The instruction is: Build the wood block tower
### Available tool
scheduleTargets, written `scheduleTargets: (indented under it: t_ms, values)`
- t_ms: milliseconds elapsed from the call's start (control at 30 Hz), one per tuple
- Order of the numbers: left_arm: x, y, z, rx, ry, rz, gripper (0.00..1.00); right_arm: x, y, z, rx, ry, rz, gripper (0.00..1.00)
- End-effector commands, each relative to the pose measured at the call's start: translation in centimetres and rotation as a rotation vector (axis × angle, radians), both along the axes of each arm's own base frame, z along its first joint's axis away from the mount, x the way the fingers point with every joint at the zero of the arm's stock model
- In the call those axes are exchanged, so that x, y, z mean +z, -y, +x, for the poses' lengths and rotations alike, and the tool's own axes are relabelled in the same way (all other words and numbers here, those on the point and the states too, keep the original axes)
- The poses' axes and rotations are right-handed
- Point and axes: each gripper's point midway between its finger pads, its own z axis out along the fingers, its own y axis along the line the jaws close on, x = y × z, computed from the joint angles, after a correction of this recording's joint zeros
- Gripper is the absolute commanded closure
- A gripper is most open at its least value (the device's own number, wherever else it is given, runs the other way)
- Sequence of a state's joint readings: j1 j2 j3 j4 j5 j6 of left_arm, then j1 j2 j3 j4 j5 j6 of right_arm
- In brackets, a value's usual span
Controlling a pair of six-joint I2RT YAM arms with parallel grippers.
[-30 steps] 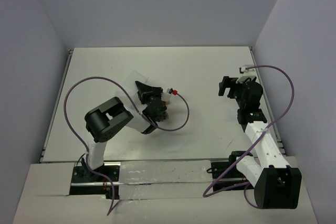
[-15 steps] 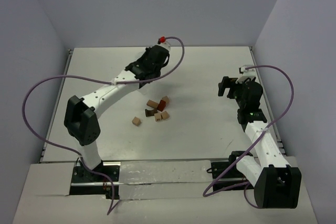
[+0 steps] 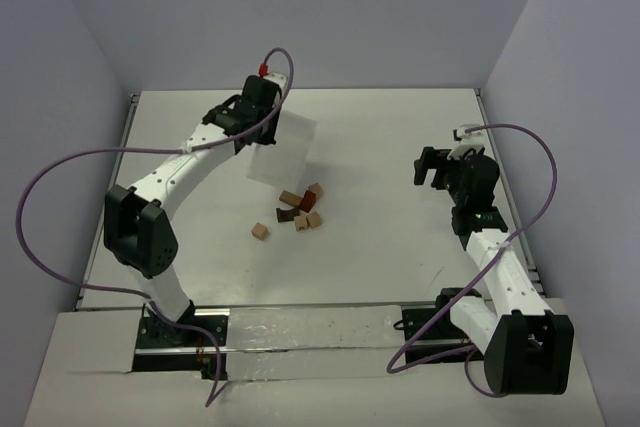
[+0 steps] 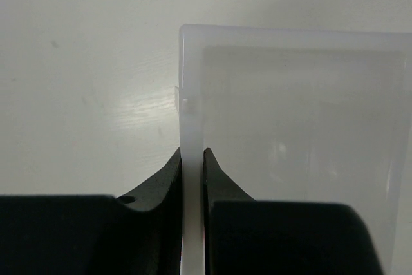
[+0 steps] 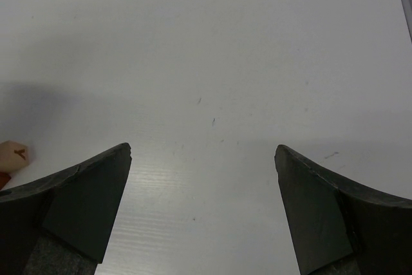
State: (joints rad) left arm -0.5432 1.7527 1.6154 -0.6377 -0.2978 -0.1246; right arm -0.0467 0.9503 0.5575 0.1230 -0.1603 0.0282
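Top external view: wood blocks (image 3: 301, 210) lie loose in the middle of the table (image 3: 400, 137), no tower yet, off to the left of the right pincer (image 5: 203, 151), spread wide and empty (the free one), while the left pincer (image 4: 192, 162) clenches the white bin (image 4: 296, 127) farther back.

a white table (image 3: 400, 137) is carrying a loose cluster of small wooden blocks (image 3: 302, 209) near its middle, in tan, dark brown and reddish-brown. a single tan block (image 3: 260, 232) is lying apart, just left of them.
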Motion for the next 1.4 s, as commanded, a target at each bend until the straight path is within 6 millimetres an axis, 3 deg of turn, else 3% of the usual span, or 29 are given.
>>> scheduleTargets:
  t_ms: [0, 133, 200, 367, 600, 800, 933, 1367]
  values:
    - [3.1, -1.0, 7.7, 0.072, 0.034, -0.298, 1.0, 2.5, 0.2, 0.8, 0.002, 0.055, -0.007, 0.0]
    - [2.9, -4.9, 11.8, 0.134, 0.035, -0.362, 1.0, 2.1, 0.2, 1.0, 0.003, 0.041, -0.008, 0.0]
    - [1.2, -6.2, 13.8, 0.148, 0.012, -0.374, 1.0, 1.8, 0.2, 1.1, 0.005, 0.031, -0.008, 0.0]
    - [0.2, -10.8, 18.9, 0.224, 0.086, -0.334, 1.0, 1.2, 0.2, 1.4, 0.006, 0.011, -0.012, 0.0]
    - [-2.7, -14.5, 22.5, 0.256, 0.145, -0.31, 1.0, 0.2, 0.2, 1.5, 0.009, -0.015, -0.01, 0.0]
    - [-4.8, -14.6, 23.8, 0.213, 0.144, -0.308, 0.99, -0.3, 0.1, 1.6, 0.016, -0.033, -0.009, 0.0]
    - [-5.3, -14.6, 24.1, 0.177, 0.155, -0.315, 0.92, -0.3, 0.1, 1.6, 0.032, -0.032, -0.032, 0.0]
    - [-8.2, -15.9, 25.0, 0.187, 0.133, -0.276, 0.82, -0.6, -0.1, 1.6, 0.043, -0.044, -0.029, 0.0]
